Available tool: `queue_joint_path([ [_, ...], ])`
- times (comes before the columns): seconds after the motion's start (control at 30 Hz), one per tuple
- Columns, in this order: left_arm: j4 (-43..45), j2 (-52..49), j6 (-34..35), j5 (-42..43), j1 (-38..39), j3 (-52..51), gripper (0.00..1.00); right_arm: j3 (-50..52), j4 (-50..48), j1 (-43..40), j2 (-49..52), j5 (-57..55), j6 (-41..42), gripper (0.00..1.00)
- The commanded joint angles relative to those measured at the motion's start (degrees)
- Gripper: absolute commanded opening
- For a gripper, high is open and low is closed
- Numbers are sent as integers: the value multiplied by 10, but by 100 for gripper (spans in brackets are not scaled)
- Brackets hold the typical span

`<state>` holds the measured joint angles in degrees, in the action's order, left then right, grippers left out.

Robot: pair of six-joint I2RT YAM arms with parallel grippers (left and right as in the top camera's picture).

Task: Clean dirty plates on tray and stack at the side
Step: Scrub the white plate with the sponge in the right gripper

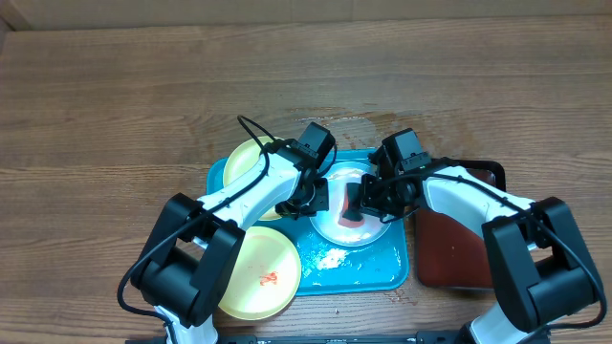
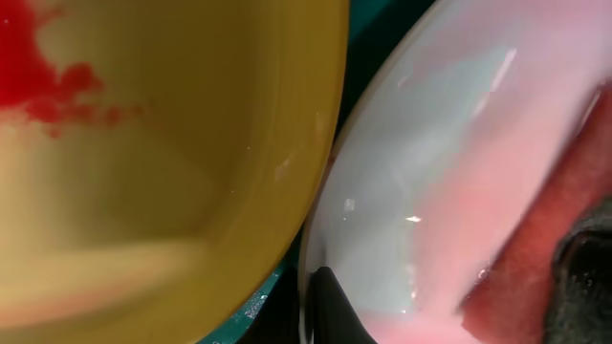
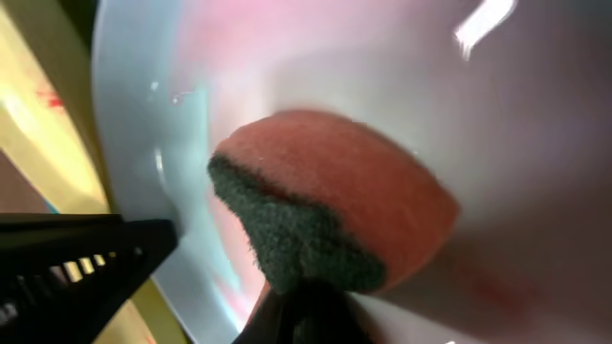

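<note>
A wooden table (image 1: 115,96) is seen from above, with two robot arms reaching in from its near edge to meet over a turquoise tray (image 1: 378,272) set at the middle. A smaller dark red tray (image 1: 449,248) is placed just beside it on the right, under the right arm.

Three plates are shown. One yellow-green plate (image 1: 244,162) is laid at the tray's far left corner. A second yellow-green plate (image 1: 258,277) is laid at the near left corner, overhanging the rim, and a red smear (image 1: 270,279) is marked at its centre. The pale blue-white plate (image 1: 335,229) is set in the right half of the tray, between the two grippers, its surface tinted pink and wet.

The left gripper (image 1: 314,199) is closed on the left rim of that plate; one dark finger (image 2: 330,306) is seen against the rim in the left wrist view. The right gripper (image 1: 363,203) is clamped on a sponge (image 3: 344,191), red with a dark green scouring side, which is pressed against the plate's inner face. A whitish wet patch (image 1: 330,258) is left on the tray floor, near the plate.
</note>
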<state>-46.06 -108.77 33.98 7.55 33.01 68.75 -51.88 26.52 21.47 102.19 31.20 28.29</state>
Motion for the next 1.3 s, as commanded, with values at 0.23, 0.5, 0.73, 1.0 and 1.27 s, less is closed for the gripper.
queue_joint_path([
  [0.23, 2, -6, -27, 45, 31, 4, 4, -12, -36, -23, 8, -108, 115, 4],
  [0.5, 3, -6, -27, 45, 31, 4, 4, -12, 80, -77, 8, -177, 76, 4],
  [0.73, 4, -6, -22, 43, 31, 4, 4, -17, 196, -44, 8, -176, 0, 4],
  [1.0, 8, -6, -22, 43, 31, 4, 4, -53, 303, 10, 8, -169, -44, 4],
  [1.27, 10, -6, -22, 43, 31, 4, 4, -63, 245, 14, 8, 12, -128, 4],
])
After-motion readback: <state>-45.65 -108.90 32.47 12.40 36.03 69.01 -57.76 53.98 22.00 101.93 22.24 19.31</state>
